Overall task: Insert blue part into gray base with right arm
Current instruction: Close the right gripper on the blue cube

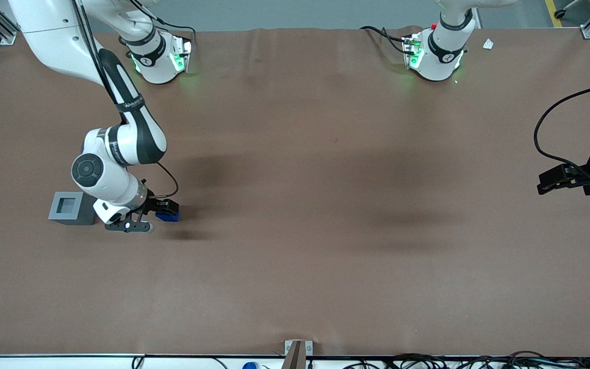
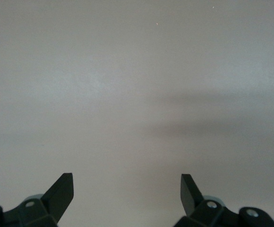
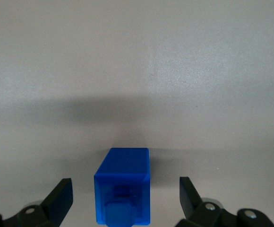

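Front view: we are seeing the right arm (image 1: 121, 148) reaching down over the brown table (image 1: 325, 230), toward the working arm's end and roughly midway between the table's camera-side edge and the edge where the arm bases are standing.
Gripper: we are finding the gripper (image 1: 164, 211) hovering above the table surface, directly over the blue part (image 1: 168, 216).
Finger state: in the right wrist view we are seeing the two black fingertips (image 3: 61, 198) standing spread apart, one on each side of the block, with a visible gap on both sides; neither is touching it.
Blue part: we are seeing the blue part (image 3: 123, 185) lying on the table below the spread fingers of the gripper (image 3: 123, 198), its narrower stepped end pointing toward the wrist camera.
Gray base: we are noting the gray base (image 1: 71, 208) standing upright on the table, socket facing up, just beside the wrist, closer to the working arm's end edge than the blue part.
Contact: base and blue part are sitting apart, the gripper body lying between them.
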`<action>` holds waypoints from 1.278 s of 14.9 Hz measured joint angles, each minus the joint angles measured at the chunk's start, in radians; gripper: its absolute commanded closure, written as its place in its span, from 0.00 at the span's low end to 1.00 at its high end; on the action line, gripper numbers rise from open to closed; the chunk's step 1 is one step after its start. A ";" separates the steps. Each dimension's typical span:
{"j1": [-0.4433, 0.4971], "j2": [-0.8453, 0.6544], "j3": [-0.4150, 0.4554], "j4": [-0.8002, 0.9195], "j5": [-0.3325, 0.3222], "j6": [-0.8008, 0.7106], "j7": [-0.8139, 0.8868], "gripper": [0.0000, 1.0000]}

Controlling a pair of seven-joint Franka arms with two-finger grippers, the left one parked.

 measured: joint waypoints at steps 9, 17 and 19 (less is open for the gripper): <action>0.001 0.000 0.003 0.000 0.000 0.001 0.000 0.21; 0.001 0.001 0.004 -0.001 0.000 0.001 0.000 0.55; 0.001 0.001 0.004 -0.001 0.000 0.000 0.000 0.64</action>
